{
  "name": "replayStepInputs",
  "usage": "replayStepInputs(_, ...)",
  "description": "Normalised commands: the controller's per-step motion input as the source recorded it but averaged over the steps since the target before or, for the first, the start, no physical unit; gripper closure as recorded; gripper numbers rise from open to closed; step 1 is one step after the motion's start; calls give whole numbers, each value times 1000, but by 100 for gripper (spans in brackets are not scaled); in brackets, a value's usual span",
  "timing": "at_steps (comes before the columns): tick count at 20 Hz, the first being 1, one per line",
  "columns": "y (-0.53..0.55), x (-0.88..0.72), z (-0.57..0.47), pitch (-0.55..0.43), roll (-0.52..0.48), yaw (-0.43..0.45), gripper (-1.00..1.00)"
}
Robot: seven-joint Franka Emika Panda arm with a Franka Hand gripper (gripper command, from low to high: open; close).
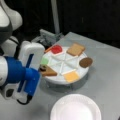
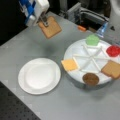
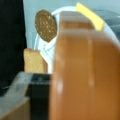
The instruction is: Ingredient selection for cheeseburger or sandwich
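above the grey table: a toast slice [image 2: 50, 28] is held in the air, clear of the sectioned tray and the white plate.
gripper: the gripper [image 2: 44, 22] is seen at the top left of a front view, on a white and blue wrist; in a front view [image 1: 42, 68] it is at the left, just beside the tray's rim.
fingers: the fingers [image 2: 45, 23] are closed on the near edge of the toast slice, which hangs tilted from them.
wrist view: most of the frame is filled by the held toast slice [image 3: 85, 75], seen edge-on and blurred.
sectioned tray: a round white tray [image 2: 75, 53] divided into wedges is set on the table, at the right of a front view.
tray contents: a second toast square [image 2: 111, 69], a red tomato disc [image 2: 113, 50], a green lettuce piece [image 2: 92, 39], a brown patty [image 2: 90, 78] and a yellow cheese square [image 2: 69, 64] are each laid on the tray's rim.
task's food: the ingredients are not stacked; one toast is in the gripper, the others are in the tray.
white plate: a round white plate [image 2: 39, 75] is placed at the bottom left of a front view, near the tray, with nothing shown on it.
table: a grey table [image 2: 30, 47] carries the tray and the plate.
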Motion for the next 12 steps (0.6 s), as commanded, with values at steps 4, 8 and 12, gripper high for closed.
replayStepInputs(4,-203,537,-56,101,-77,392,100)
replayStepInputs(8,-259,658,-51,111,-46,434,100)
replayStepInputs(12,-307,765,-196,132,-63,435,100)
